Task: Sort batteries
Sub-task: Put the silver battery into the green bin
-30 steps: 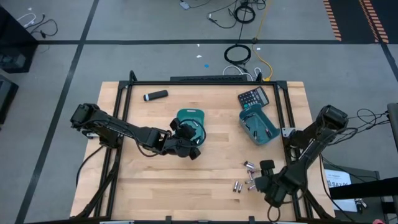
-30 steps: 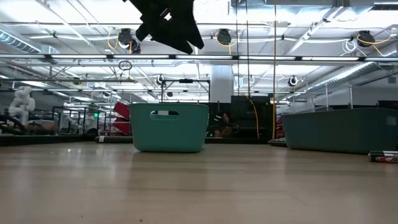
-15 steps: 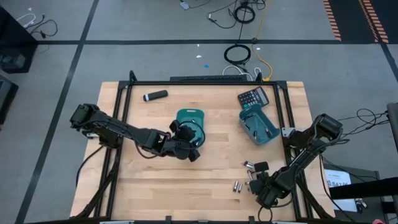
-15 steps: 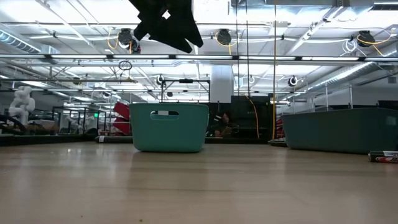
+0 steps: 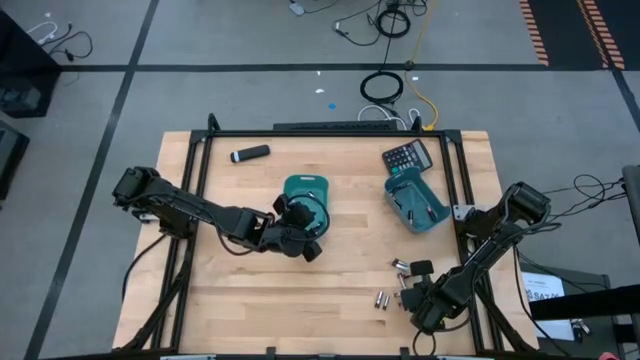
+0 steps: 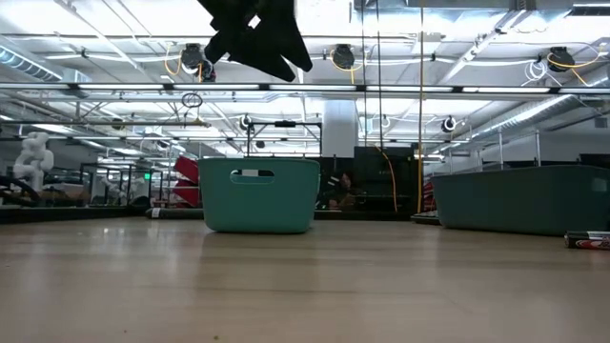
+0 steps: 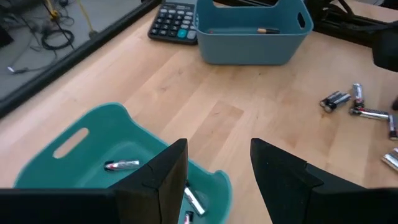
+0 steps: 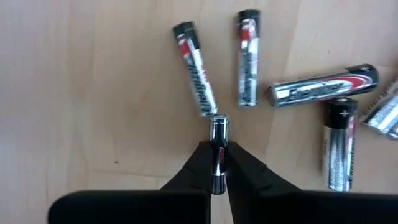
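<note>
Fingers of the right gripper (image 8: pixel 217 163) pinch one battery (image 8: pixel 218 144) near the table's right; left gripper (image 7: pixel 217 163) hangs spread above the teal bin (image 7: pixel 81 146).

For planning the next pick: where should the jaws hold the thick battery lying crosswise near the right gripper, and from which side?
Judging by the right wrist view, grip the thick battery across its middle, coming straight down from above. It lies flat, and a thin battery sits close to one end, so the long sides seem easier to reach.
</note>
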You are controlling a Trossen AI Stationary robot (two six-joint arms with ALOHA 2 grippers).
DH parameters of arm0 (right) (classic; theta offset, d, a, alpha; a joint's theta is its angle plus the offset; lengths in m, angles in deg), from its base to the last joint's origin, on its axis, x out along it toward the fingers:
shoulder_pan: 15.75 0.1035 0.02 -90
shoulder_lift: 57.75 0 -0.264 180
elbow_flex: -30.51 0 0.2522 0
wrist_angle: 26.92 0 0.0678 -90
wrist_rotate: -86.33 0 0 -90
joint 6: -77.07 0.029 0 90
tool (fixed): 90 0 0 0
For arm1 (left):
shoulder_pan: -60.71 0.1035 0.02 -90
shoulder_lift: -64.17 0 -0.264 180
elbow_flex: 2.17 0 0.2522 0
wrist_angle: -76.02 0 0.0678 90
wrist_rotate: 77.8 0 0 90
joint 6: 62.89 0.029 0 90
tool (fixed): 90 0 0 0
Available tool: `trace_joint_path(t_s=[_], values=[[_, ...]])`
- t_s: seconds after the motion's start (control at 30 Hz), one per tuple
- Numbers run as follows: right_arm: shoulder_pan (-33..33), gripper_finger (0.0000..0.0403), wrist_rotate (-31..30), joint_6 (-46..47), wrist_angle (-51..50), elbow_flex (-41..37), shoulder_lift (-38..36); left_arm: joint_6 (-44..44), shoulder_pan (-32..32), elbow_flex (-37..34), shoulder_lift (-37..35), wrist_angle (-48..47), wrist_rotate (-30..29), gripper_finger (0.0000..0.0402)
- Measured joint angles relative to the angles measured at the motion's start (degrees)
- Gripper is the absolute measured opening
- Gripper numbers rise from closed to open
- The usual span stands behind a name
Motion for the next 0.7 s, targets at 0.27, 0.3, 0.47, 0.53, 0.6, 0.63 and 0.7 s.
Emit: trace_joint_path(t_s=[0.27,0.3,0.47,0.53,0.6,0.63,0.7], values=[[-0.43,0.0004,-12.05,1.17,-3.16,-0.47,-4.07,-4.02,0.0,0.0,0.0,0.13,2.74,0.0186],[-0.33,0.0003,-12.55,1.08,-3.58,-0.34,-4.61,-4.33,0.0,0.0,0.0,0.1,2.79,0.0186],[-1.45,0.0002,-14.87,-1.17,-4.95,-0.34,-5.63,-4.42,0.0,-0.02,0.0,0.05,2.82,0.0186],[-2.16,0.0002,-15.49,-2.48,-5.04,-0.31,-5.68,-4.42,0.0,-0.02,0.0,0.0,2.83,0.0186],[-3.11,0.0002,-15.84,-4.1,-5.02,-0.31,-5.68,-4.42,0.0,-0.01,0.0,-0.02,2.81,0.0186],[-3.81,0.0002,-16.38,-5.11,-5.01,-0.29,-5.72,-4.4,0.0,-0.02,0.0,-0.03,2.82,0.0186],[-5.28,0.0002,-17.02,-7.23,-5.0,-0.27,-5.72,-4.42,0.0,-0.02,0.0,-0.11,2.81,0.0186]])
